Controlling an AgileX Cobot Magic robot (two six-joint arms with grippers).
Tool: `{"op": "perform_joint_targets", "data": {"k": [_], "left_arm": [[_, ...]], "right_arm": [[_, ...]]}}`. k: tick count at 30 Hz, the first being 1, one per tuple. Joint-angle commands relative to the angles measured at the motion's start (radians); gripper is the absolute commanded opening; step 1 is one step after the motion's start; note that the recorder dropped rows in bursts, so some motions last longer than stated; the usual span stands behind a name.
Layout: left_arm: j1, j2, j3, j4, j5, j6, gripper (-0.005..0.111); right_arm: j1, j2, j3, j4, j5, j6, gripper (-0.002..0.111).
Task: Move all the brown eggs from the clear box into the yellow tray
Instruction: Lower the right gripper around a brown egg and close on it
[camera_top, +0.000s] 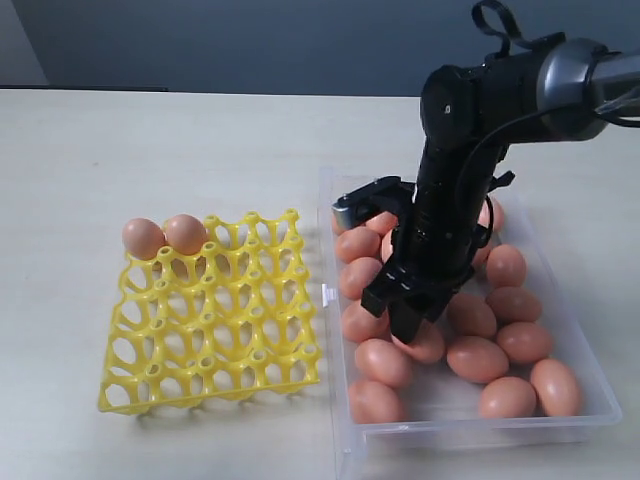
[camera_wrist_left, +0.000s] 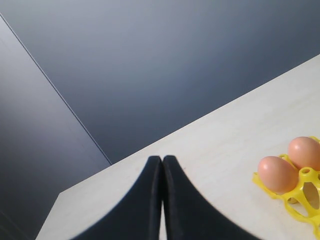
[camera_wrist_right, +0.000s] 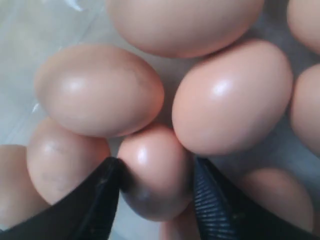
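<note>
One brown egg is straddled by the right tool, its long axis along the fingers; whether it is clenched cannot be told.

The right arm, black with a grey upper link, reaches in from the right and bends steeply downward, its wrist near vertical. Its black two-fingered tool points down, with the ribbed fingers held apart. The left arm's black tool has both fingers pressed flat together, tips touching.
</note>
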Motion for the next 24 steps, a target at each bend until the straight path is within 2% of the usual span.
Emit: {"op": "perform_joint_targets", "data": {"k": [1,7,11,13,15,16,20,24], "left_arm": [[-0.011,-0.005,-0.001,0.003,-0.003,-0.004,0.0],[-0.011,-0.005,-0.001,0.003,-0.003,-0.004,0.0],[-0.011,-0.005,-0.001,0.003,-0.003,-0.004,0.0],[-0.011,-0.005,-0.001,0.003,-0.003,-0.004,0.0],[-0.011,-0.005,-0.001,0.003,-0.003,-0.004,0.0],[-0.011,-0.005,-0.001,0.003,-0.003,-0.004,0.0],[-0.011,-0.005,-0.001,0.003,-0.003,-0.004,0.0],[-0.011,-0.005,-0.001,0.003,-0.003,-0.004,0.0]], "right_arm": [[-0.005,0.041,0.002,-0.004,-0.017,-0.018,0.045],[-0.003,0.066,0.002,0.01,-0.013,-0.018,0.045],[-0.003,0.068,0.002,0.007,-0.015,-0.018,0.052],[-0.003,0.068,0.002,0.007,-0.017,-0.018,0.051],[-0.003,0.068,0.002,0.006,-0.015,-0.018,0.044],[-0.003,0.068,0.002,0.006,-0.013,-0.018,0.037],[-0.003,0.062,0.002,0.006,0.005,-0.018,-0.001],[-0.003,0.0,0.002,0.018,0.012,-0.014,0.001]]}}
